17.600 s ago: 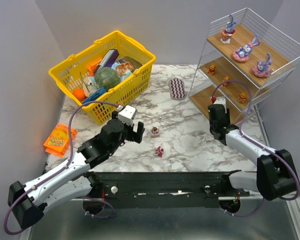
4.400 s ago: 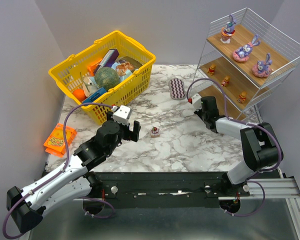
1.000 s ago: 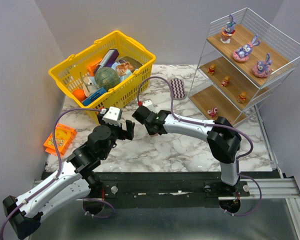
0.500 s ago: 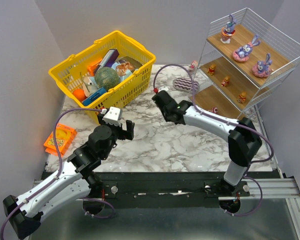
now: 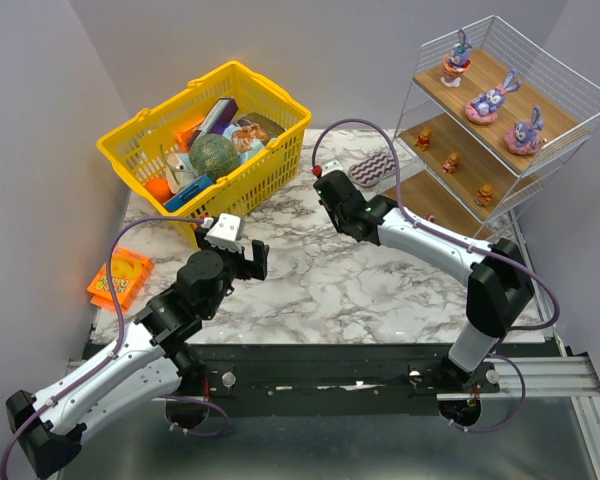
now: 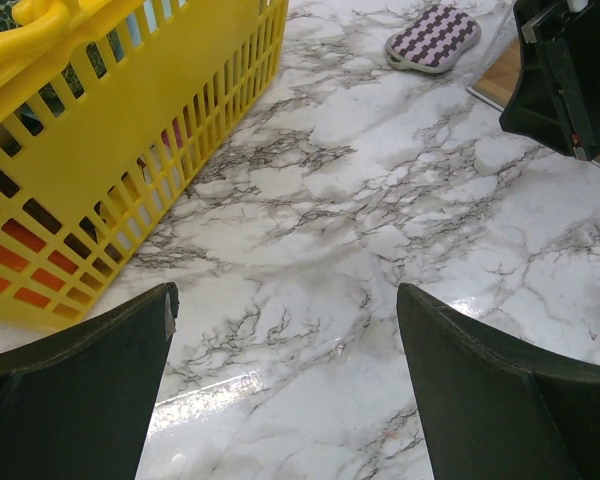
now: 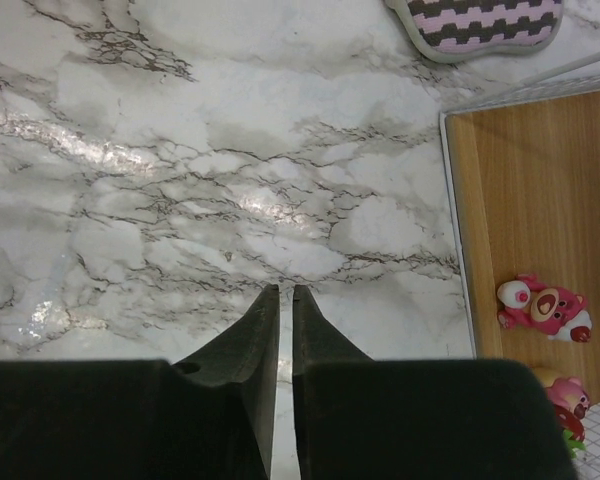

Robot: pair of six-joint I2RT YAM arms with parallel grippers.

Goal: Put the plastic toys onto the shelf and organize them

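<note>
Hovering beside the shelf (image 7: 525, 200), the right jaws are pinched almost shut, seemingly on nothing. A pink toy (image 7: 540, 305) stands on the bottom board, rightward of their tips. The left jaws gape, well apart.

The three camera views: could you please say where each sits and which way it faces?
Top external: above and behind the bases, looking down on table, basket and shelf; left arm and right arm show.
Left wrist: low, facing across the table past the basket; left gripper open at the bottom.
Right wrist: looking down beside the shelf's bottom board; right gripper nearly shut.
Shared: both wrists see the zigzag pad.
</note>
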